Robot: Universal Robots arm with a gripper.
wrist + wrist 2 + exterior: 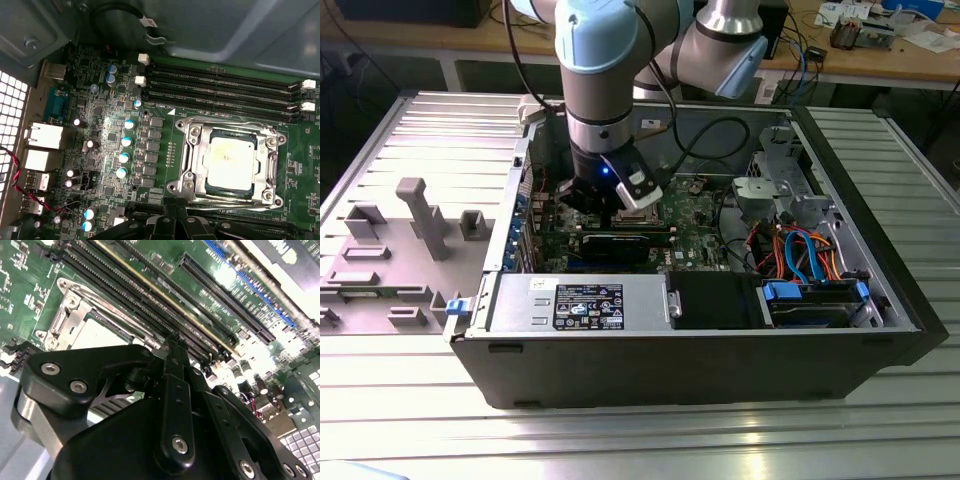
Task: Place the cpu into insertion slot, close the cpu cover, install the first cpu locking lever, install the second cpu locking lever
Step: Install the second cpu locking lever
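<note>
Cpu [231,163] sits seated in the insertion slot [192,132], with the cpu cover [272,165] closed over it and both locking levers, as far as we can judge, latched along the slot's edges. We see the gripper [172,347] with fingers pressed together, holding nothing, just beside the slot. Long memory slots [220,85] flank the slot, crowding our approach
</note>
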